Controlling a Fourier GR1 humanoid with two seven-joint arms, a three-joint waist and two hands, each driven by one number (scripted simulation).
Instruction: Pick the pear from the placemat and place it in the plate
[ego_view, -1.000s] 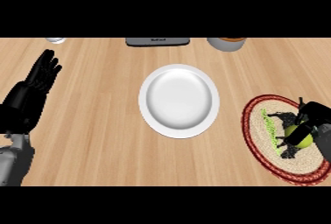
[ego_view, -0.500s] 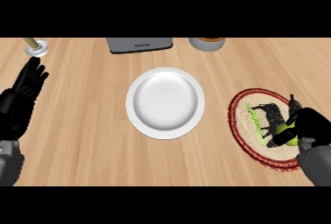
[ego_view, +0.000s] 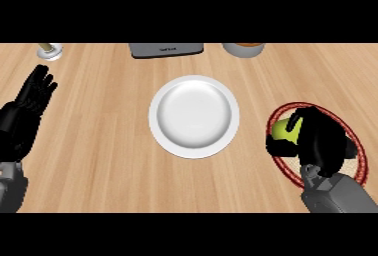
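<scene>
A yellow-green pear (ego_view: 283, 128) is held up over the round red-rimmed placemat (ego_view: 353, 134) at the right of the counter. My right hand (ego_view: 319, 137) covers it, with fingers and thumb curled round the fruit so only part of it shows. A white plate (ego_view: 195, 115) sits in the middle of the wooden counter, to the left of the placemat, with nothing on it. My left hand (ego_view: 26, 113) rests open at the left edge, fingers pointing up.
Along the counter's far edge stand a grey flat appliance (ego_view: 167, 49), a cup with an orange-brown top (ego_view: 244, 48) and a small pale shaker (ego_view: 49, 50). Bare wood lies between the plate and each hand.
The view has shifted, so everything sits further right. My right hand has lifted the pear, which now shows as a rounder yellow-green patch. The left hand stays resting.
</scene>
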